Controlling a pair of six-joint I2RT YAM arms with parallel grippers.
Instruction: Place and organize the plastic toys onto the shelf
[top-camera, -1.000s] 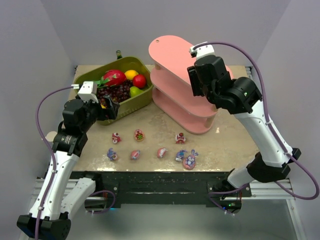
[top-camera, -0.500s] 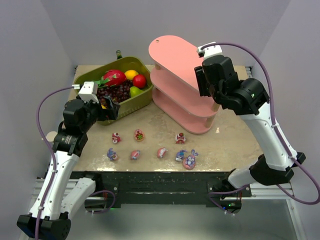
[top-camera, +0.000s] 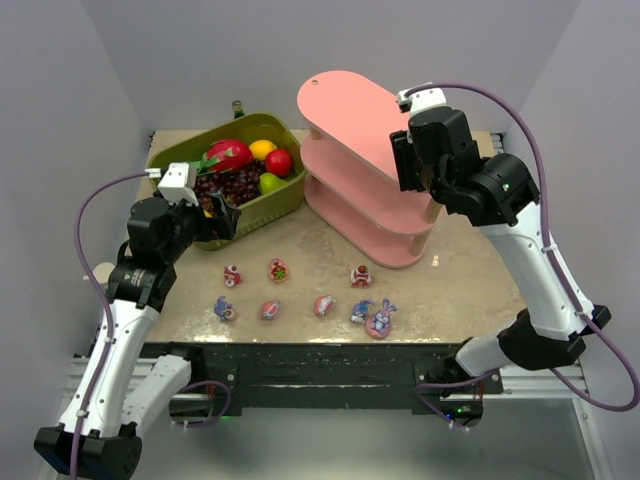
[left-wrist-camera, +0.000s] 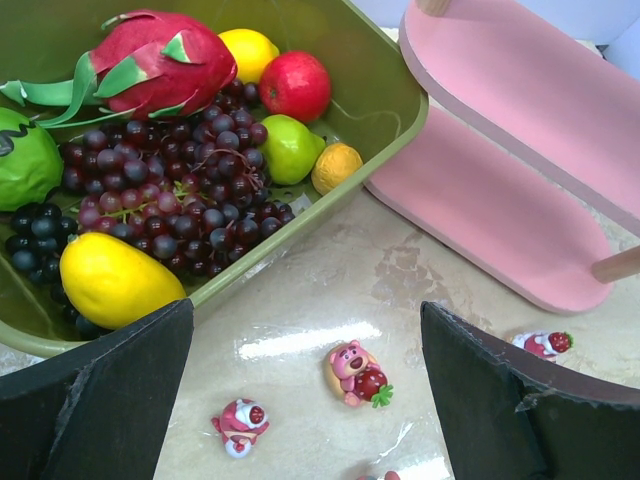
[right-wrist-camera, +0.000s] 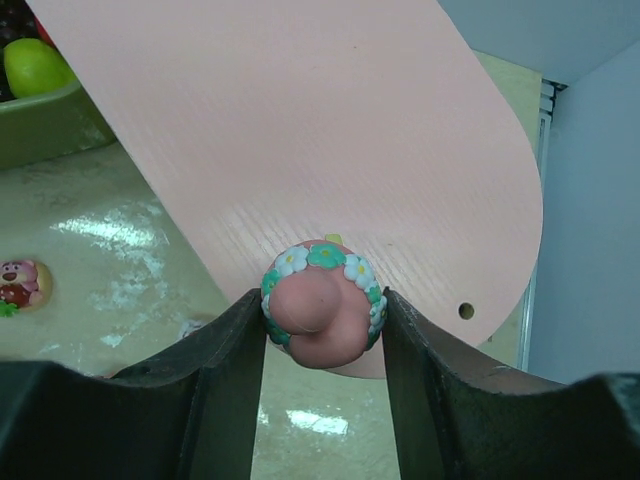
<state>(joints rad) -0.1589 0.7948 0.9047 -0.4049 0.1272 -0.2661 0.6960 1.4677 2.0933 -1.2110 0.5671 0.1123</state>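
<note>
The pink shelf (top-camera: 345, 105) stands at the back right of the table. My right gripper (right-wrist-camera: 322, 306) is shut on a pink toy (right-wrist-camera: 320, 325) ringed with white and green flowers, held above the rounded end of the shelf's top board (right-wrist-camera: 330, 130). In the top view this gripper (top-camera: 408, 170) hovers at the shelf's right side. Several plastic toys lie in two rows near the table's front, among them a blue-pink bunny (top-camera: 380, 321). My left gripper (left-wrist-camera: 305, 308) is open above a pink bear toy (left-wrist-camera: 357, 372) and a red-white figurine (left-wrist-camera: 240, 425).
An olive-green basket (top-camera: 285, 205) of plastic fruit sits at the back left, its rim (left-wrist-camera: 300, 260) just ahead of the left fingers. Grapes (left-wrist-camera: 170, 190), a lemon (left-wrist-camera: 115, 280) and a dragon fruit (left-wrist-camera: 160, 60) fill it. Another small toy (left-wrist-camera: 545, 344) lies by the shelf's bottom board.
The right arm has shifted right and slightly back along the shelf with the toy in its grip, most of it in the first half second. The left arm has not moved.
</note>
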